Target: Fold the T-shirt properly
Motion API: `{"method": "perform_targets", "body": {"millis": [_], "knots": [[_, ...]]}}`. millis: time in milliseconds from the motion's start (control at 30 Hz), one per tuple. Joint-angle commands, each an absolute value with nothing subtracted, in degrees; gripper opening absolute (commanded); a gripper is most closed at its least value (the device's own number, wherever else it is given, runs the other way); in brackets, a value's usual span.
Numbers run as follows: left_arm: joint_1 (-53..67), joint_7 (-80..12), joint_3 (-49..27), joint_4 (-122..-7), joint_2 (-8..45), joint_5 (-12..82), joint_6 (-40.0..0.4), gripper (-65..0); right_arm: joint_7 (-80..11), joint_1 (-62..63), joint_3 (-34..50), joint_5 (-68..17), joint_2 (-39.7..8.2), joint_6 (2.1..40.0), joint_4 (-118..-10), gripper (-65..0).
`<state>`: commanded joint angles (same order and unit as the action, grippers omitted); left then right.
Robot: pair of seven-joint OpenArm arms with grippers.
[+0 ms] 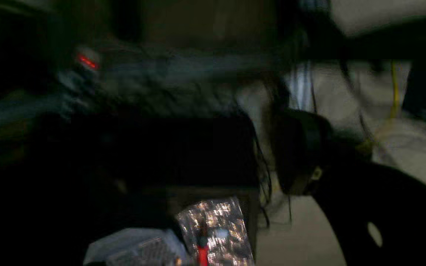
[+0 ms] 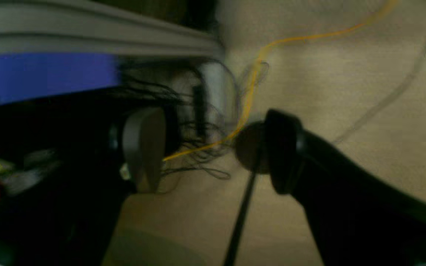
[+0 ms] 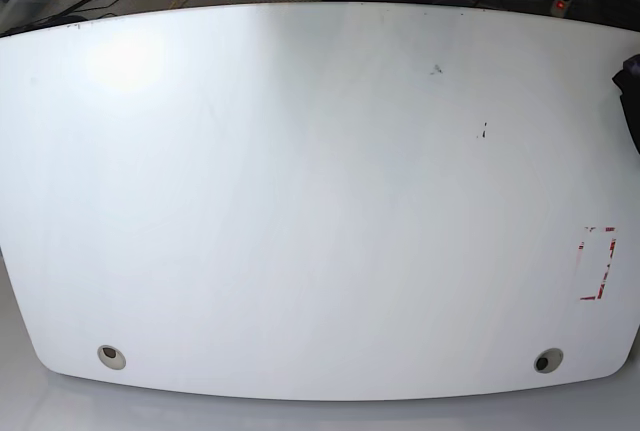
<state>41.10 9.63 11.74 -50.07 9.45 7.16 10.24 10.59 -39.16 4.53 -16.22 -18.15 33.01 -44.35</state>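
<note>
Fingers (image 2: 142, 147) of right gripper (image 2: 213, 151) spread apart, gripping nothing, above tan floor and yellow cable (image 2: 250, 92). Left gripper (image 1: 268, 159) too blurred to judge. Black sliver (image 3: 630, 91) at white table's (image 3: 300, 201) right edge, perhaps T-shirt; relation to fingers unclear.

The left wrist view is heavily motion-blurred. A black gripper finger (image 1: 364, 207) occupies the 4 o'clock area, and a red light (image 1: 87, 61) glows at 10 o'clock. A glittering silver object (image 1: 216, 229) sits at 6 o'clock, and pale floor (image 1: 412, 147) lies at 3 o'clock.
</note>
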Motion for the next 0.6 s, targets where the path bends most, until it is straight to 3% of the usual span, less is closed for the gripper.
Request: {"method": "perform_targets", "body": {"millis": [400, 600], "knots": [[18.1, 9.7, 14.1, -15.3, 4.3, 7.0, 10.2, -17.9, 10.6, -20.9, 3.4, -5.4, -15.8, 32.7, -24.6, -25.0], [10.9, 9.6, 14.1, -7.2, 3.8, 7.0, 10.2, -17.9, 10.4, -15.9, 3.0, -2.0, -14.6, 27.2, -19.6, -24.6]]}}
